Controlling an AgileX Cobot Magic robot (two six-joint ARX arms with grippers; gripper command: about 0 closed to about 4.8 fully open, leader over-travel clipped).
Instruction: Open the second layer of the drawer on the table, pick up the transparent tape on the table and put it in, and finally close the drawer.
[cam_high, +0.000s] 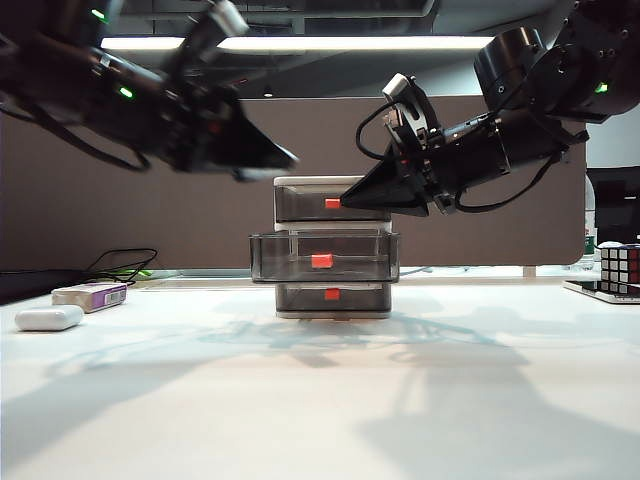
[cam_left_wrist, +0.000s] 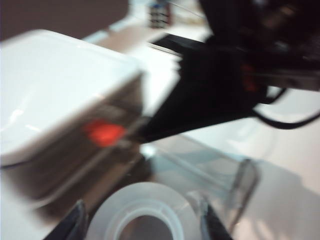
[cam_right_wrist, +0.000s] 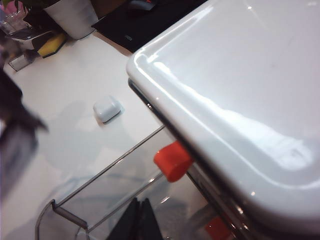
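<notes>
The drawer stands mid-table, a white frame with grey trays and red handles. Its second layer is pulled out toward the front, also seen as a clear tray. My left gripper hangs blurred above and left of the cabinet top. In the left wrist view the left gripper is shut on the transparent tape, a pale ring between the dark fingers. My right gripper is shut and empty, beside the top handle and over the open tray.
A white oval case and a purple-and-white box lie at the table's left, with cables behind. A puzzle cube sits at the far right. A brown partition stands behind the cabinet.
</notes>
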